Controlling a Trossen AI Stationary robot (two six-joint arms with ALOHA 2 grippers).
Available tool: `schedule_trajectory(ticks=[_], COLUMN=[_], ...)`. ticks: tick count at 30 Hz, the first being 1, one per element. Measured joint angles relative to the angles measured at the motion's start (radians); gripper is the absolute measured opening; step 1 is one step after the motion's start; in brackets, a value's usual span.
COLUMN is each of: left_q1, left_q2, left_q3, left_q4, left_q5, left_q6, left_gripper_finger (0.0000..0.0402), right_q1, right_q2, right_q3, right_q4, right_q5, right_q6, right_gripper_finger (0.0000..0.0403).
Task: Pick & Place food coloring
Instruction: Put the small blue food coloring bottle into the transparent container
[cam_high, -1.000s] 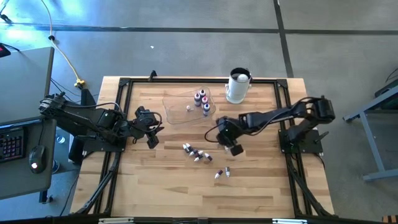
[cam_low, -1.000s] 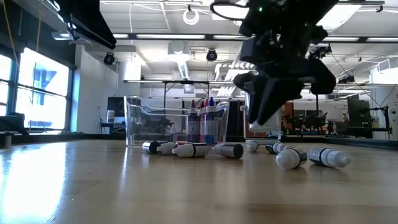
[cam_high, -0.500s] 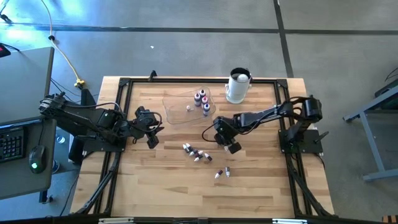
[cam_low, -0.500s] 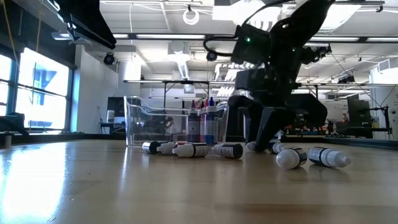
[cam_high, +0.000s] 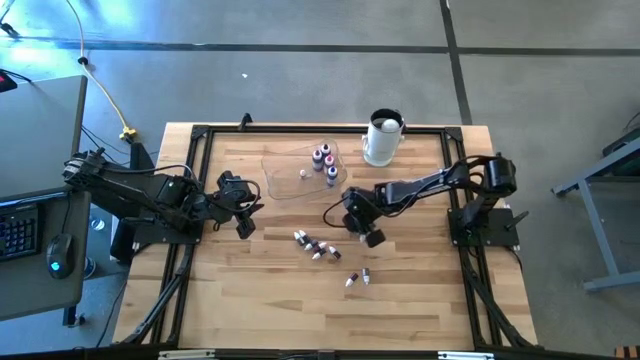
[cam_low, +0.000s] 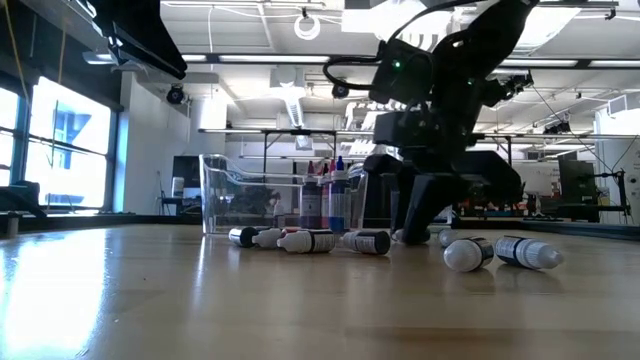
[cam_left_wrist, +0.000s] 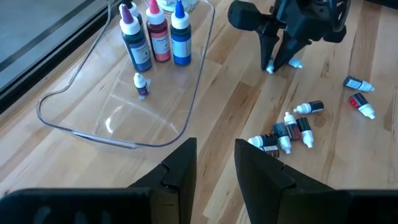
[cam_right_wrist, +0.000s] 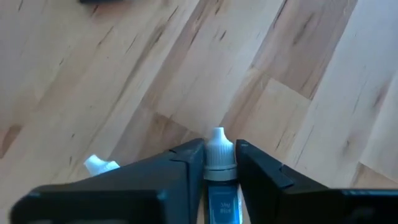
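Right hand (cam_high: 366, 236) down at the desk (cam_high: 250, 290) near its middle, clenched on a small food coloring bottle (cam_right_wrist: 218, 174): white dropper cap sticking out between the two fingers (cam_right_wrist: 171, 171), blue label below it with tiny white writing, looks like "Sky Blue" but too small to be sure. Another white cap (cam_right_wrist: 99, 165) lies on the wood just beside that hand. Left hand (cam_high: 243, 222) hovers over the left part of the desk, released, fingers apart, nothing in it. Clear plastic tray (cam_left_wrist: 186, 93) sits at the back centre holding four upright bottles (cam_left_wrist: 155, 34), two dark, one red and one blue, plus one tiny bottle (cam_left_wrist: 142, 84) standing near them. Cluster of small bottles (cam_left_wrist: 286, 132) lies tipped over on the desk in front of the tray; two more (cam_high: 357, 278) lie apart, nearer the front edge. White cylinder container (cam_high: 383, 138) with dark top stands at the back, right of the tray. No other labels readable.
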Motion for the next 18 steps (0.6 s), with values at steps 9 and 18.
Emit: schedule_trajectory(ticks=[9,18], left_q1=[0.0,0.0], left_q2=[0.0,0.0], left_q3=[0.0,0.0], left_q4=[0.0,0.002], left_q5=[0.0,-0.029], left_q6=[0.0,0.0], left_gripper_finger=[0.0106,0.0106], right_q1=[0.008,-0.017], right_q2=[0.005,0.003], right_q3=[-0.003,0.0], right_q4=[0.265,1.0], right_q5=[0.006,0.144], right_q6=[0.108,0.188], right_gripper_finger=[0.0047,0.0059])
